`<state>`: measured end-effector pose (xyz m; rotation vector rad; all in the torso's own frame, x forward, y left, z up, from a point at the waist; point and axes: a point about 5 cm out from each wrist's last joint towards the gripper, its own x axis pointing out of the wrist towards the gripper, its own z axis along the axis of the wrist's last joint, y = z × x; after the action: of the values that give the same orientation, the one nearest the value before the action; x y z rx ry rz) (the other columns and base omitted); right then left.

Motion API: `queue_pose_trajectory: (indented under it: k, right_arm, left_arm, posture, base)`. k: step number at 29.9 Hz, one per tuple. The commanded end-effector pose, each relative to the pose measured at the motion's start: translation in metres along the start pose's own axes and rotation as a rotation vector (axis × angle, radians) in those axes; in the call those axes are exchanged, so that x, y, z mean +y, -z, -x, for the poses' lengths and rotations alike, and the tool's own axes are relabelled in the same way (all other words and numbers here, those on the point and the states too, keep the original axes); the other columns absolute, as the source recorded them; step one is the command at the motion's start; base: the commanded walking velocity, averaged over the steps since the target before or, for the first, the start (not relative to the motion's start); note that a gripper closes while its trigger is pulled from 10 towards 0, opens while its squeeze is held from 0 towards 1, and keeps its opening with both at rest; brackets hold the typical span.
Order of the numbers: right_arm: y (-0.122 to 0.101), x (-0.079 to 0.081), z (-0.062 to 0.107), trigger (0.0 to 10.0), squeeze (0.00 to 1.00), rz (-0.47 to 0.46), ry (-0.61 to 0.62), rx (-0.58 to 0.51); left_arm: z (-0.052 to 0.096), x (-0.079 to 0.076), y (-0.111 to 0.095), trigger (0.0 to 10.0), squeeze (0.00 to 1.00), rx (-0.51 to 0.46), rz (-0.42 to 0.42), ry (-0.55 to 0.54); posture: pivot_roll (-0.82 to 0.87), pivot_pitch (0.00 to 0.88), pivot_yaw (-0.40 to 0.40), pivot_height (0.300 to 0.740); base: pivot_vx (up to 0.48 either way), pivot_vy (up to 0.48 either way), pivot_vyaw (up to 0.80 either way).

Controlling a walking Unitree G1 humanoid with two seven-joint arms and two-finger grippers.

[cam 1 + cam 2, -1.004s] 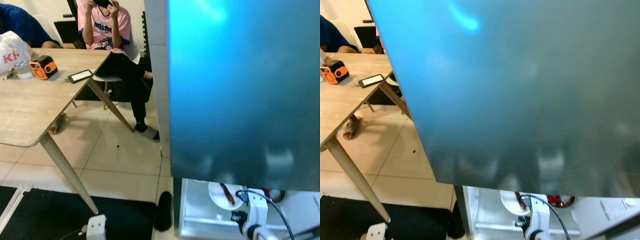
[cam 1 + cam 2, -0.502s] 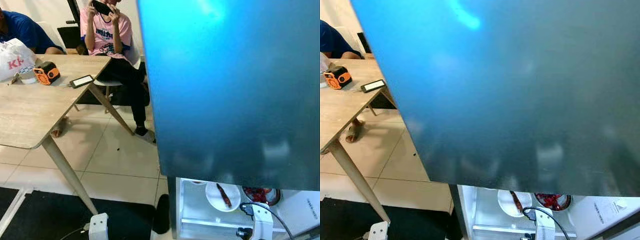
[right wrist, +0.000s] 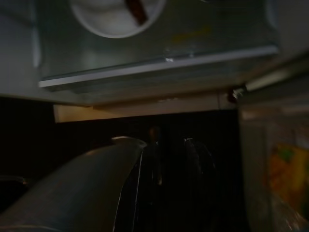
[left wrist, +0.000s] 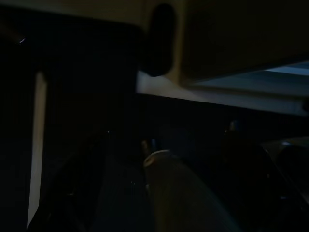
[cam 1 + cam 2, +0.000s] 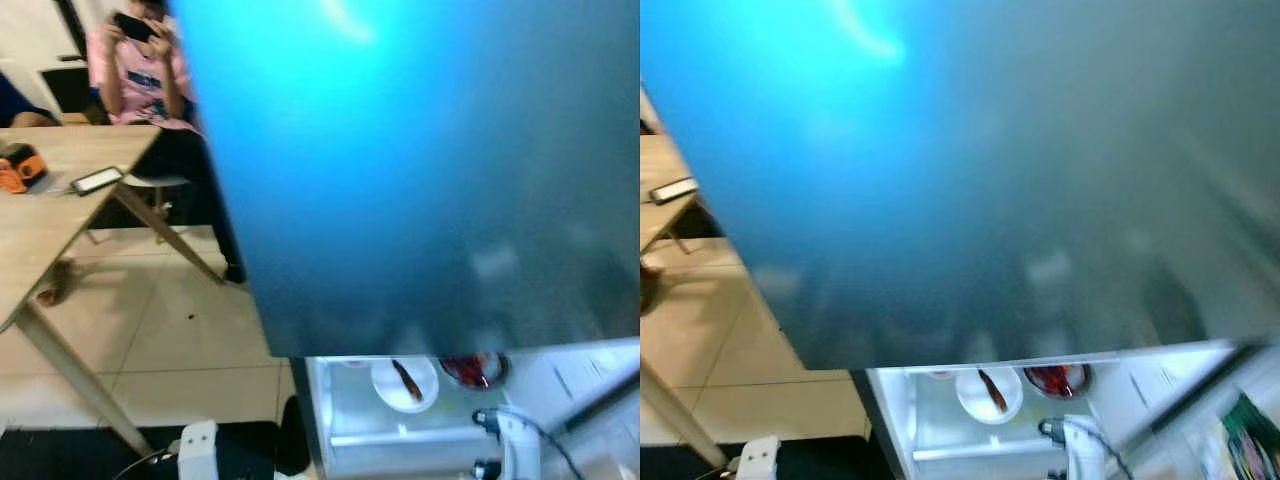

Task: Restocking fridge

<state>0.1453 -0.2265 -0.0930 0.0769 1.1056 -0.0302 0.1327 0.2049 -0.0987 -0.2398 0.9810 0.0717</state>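
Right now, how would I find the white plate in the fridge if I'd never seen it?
Start at the big blue fridge door at the top of the head views and look just below its lower edge, into the lit white fridge shelf. Two dishes sit there side by side. The white plate is the left one, with one dark reddish strip on it, while the bowl to its right holds something red.

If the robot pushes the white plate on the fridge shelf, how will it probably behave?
The white plate looks smooth and rigid and lies flat on the fridge shelf, so it would probably slide, not tip. The dark reddish strip of food rests loose on it and may shift. If it is ceramic, which the blur hides, it could chip against the bowl beside it.
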Motion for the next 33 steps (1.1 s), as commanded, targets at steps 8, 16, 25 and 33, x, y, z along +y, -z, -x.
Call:
queue_pose_trajectory:
  k: [8, 16, 25, 33]
  right_arm:
    - [0.0023, 0.005, -0.0009, 10.0, 0.0, 0.013, -0.011, 0.005]
    - [0.0041, 0.0063, -0.001, 10.0, 0.0, 0.017, -0.012, 0.009]
    - [0.0062, 0.0063, -0.0009, 10.0, 0.0, 0.019, -0.009, 0.015]
    - [0.007, 0.0078, -0.0012, 10.0, 0.0, 0.029, -0.011, 0.022]
  left_arm:
    - [0.0023, 0.0035, 0.0078, 10.0, 0.0, 0.031, 0.008, -0.016]
    - [0.0024, 0.0033, 0.0103, 10.0, 0.0, 0.049, 0.019, -0.021]
    - [0.003, 0.0024, 0.0138, 10.0, 0.0, 0.062, 0.013, -0.02]
    - [0.003, 0.002, 0.0144, 10.0, 0.0, 0.065, 0.009, -0.02]
  posture:
    - [-0.01, 0.0, 0.02, 0.74]
    - [-0.01, 0.0, 0.022, 0.74]
    - [-0.02, 0.0, 0.026, 0.74]
    - [-0.02, 0.0, 0.025, 0.74]
  base:
    - [0.0, 0.0, -0.7]
    - [0.0, 0.0, 0.0]
    - [-0.336, 0.0, 0.0]
    - [-0.377, 0.0, 0.0]
